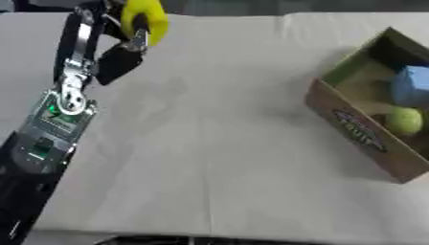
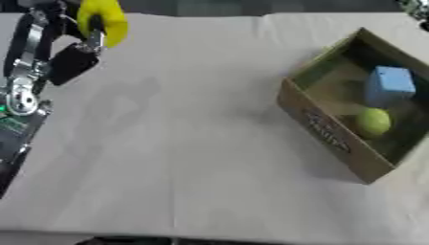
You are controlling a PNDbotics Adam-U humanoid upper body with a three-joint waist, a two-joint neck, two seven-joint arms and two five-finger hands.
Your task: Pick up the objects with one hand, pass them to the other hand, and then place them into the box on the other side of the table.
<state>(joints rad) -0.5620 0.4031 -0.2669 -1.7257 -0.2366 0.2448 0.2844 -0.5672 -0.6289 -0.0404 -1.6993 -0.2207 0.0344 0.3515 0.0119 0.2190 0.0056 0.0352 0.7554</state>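
At far left, my left hand [image 1: 126, 50] is raised over the back of the desk [image 1: 218, 143], fingers [image 1: 138, 38] curled around a yellow object [image 1: 144, 19]. Its long axis runs roughly upright, tilted slightly. The white cloth between hand and box lies bare. At right, an open cardboard box [image 2: 322, 131] sits askew, holding a light blue block [image 2: 389, 83] and, just beside it, a yellow-green ball [image 2: 373, 122]. My right hand just shows at the top right corner.
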